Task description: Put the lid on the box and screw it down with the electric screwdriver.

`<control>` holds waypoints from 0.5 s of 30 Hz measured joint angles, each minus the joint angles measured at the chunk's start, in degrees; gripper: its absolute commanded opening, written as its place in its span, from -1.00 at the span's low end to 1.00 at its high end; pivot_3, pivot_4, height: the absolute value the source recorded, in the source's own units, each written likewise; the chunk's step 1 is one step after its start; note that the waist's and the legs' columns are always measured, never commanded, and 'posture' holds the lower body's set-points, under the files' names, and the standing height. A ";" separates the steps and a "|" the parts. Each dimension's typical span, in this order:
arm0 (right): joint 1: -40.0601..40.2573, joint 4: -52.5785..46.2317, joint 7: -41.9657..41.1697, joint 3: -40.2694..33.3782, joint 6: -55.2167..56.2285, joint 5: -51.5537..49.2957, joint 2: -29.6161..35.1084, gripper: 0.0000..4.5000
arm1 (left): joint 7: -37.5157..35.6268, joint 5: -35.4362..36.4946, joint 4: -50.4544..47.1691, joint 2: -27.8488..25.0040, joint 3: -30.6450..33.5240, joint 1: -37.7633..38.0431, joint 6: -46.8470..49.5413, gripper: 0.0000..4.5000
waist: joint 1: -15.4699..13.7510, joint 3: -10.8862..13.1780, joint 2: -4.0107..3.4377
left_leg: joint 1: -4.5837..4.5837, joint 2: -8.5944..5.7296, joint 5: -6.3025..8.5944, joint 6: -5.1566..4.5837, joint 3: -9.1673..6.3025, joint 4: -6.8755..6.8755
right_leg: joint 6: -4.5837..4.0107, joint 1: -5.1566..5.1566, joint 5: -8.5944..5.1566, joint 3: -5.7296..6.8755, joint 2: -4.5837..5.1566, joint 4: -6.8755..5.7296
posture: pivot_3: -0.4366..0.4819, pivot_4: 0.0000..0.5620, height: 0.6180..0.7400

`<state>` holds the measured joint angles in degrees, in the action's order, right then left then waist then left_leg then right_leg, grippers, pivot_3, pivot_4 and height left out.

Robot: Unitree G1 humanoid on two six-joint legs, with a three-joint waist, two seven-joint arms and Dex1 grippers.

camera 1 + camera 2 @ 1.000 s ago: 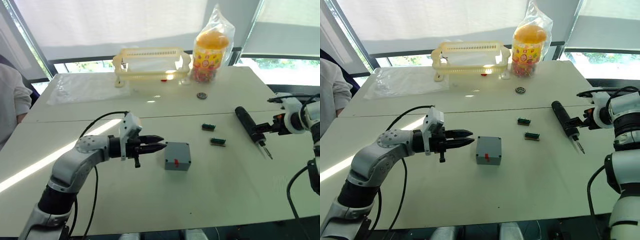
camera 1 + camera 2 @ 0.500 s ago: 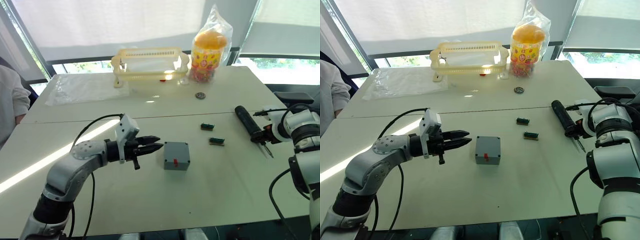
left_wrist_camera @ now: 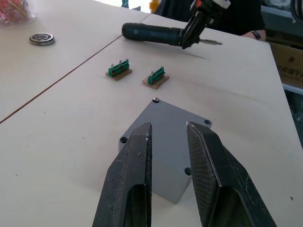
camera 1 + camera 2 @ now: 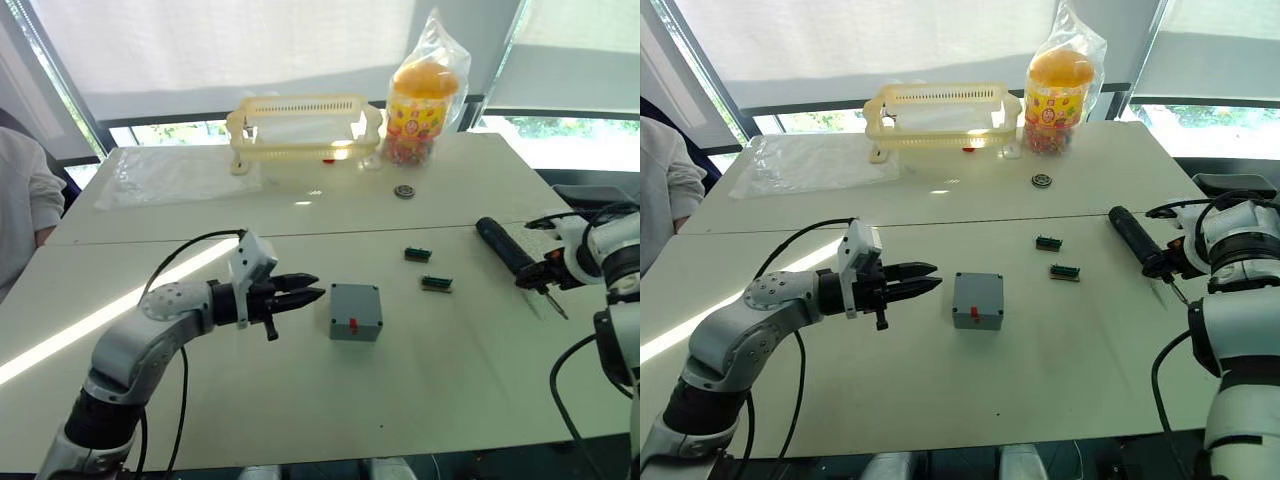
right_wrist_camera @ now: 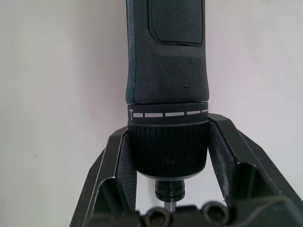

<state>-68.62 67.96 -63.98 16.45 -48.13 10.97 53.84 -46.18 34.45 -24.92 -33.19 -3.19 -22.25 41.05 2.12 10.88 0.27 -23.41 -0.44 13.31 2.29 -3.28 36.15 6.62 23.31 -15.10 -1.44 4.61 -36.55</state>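
The lid point(image 3: 166, 137) already sits on the box point(image 4: 355, 313) just ahead of the slightly parted left gripper point(image 4: 312, 293), while the right gripper point(image 4: 541, 279) clamps the electric screwdriver point(image 4: 508, 253), screws not yet driven.

Grey box point(image 4: 355, 311) w/ grey lid point(image 3: 163, 142) on top, small red part on its side, well off from the black electric screwdriver point(image 4: 508, 251). Screwdriver body black w/ a ring of white dashes round the collar, ribbed black collar below, silvery bit at the tip. Right gripper point(image 5: 169, 156) fingers black, on either side of that collar. Left gripper point(image 4: 305, 293) black fingers, white wrist housing. Two small green boards point(image 4: 427, 268) w/ brown edges betw. box & screwdriver. Far from the tool: pale yellow slotted basket point(image 4: 303, 124), clear bag point(image 4: 423, 95) w/ orange top & red-yellow print. Table point(image 4: 300, 400) off-white.
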 measured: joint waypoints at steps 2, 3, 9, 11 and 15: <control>3.06 -7.90 -2.89 -0.27 -5.48 -0.99 2.53 -0.24 | -0.06 -0.01 0.29 0.19 -0.32 -0.50 -0.02 -0.50 | 0.01 0.00 0.00 | 0.00 0.00 0.00 0.00 -0.02 0.00 | 0.00 0.00 0.00 0.01 0.00 -0.02 | -0.05 -0.47 1.00; 6.93 -15.27 -4.40 -1.23 -10.69 -2.44 4.43 -0.24 | -0.14 0.00 0.55 0.33 -0.50 -0.94 -0.09 -0.50 | -0.16 0.00 0.00 | -0.01 0.01 0.00 0.00 -0.09 -0.01 | 0.00 0.00 0.00 0.03 -0.01 -0.04 | -0.05 -0.47 1.00; 32.35 -55.88 -3.56 -11.39 -38.67 -13.68 8.29 -0.24 | -1.64 -0.13 3.09 0.95 -1.33 -2.85 -0.48 -0.50 | -1.18 -0.06 -0.11 | 0.03 0.00 0.00 -0.01 -0.07 0.10 | 0.01 0.12 -0.04 0.00 -0.03 -0.47 | -0.05 -0.47 1.00; 36.81 -64.05 -1.37 -15.65 -42.79 -16.87 8.25 -0.24 | -2.22 -0.18 3.92 1.11 -1.95 -3.34 -0.66 -0.50 | -1.24 -0.06 -0.11 | 0.07 0.00 0.00 -0.01 -0.08 0.13 | 0.00 0.10 -0.04 0.01 -0.04 -0.52 | -0.05 -0.47 1.00; 43.91 -72.49 3.38 -21.20 -44.00 -23.63 8.03 -0.24 | -2.99 -0.22 4.64 1.34 -2.81 -3.89 -1.04 -0.50 | -1.37 -0.05 -0.10 | 0.05 0.00 0.00 -0.01 -0.08 0.22 | 0.00 0.05 -0.04 0.00 -0.03 -0.52 | -0.05 -0.47 1.00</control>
<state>-24.72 -4.54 -60.60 -4.75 -92.13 -12.66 61.87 -49.17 34.24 -20.28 -31.84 -6.00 -26.14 40.01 0.75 10.83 0.18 -23.36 -0.44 13.32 2.28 -3.35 36.37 6.62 23.36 -15.13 -1.43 4.58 -37.07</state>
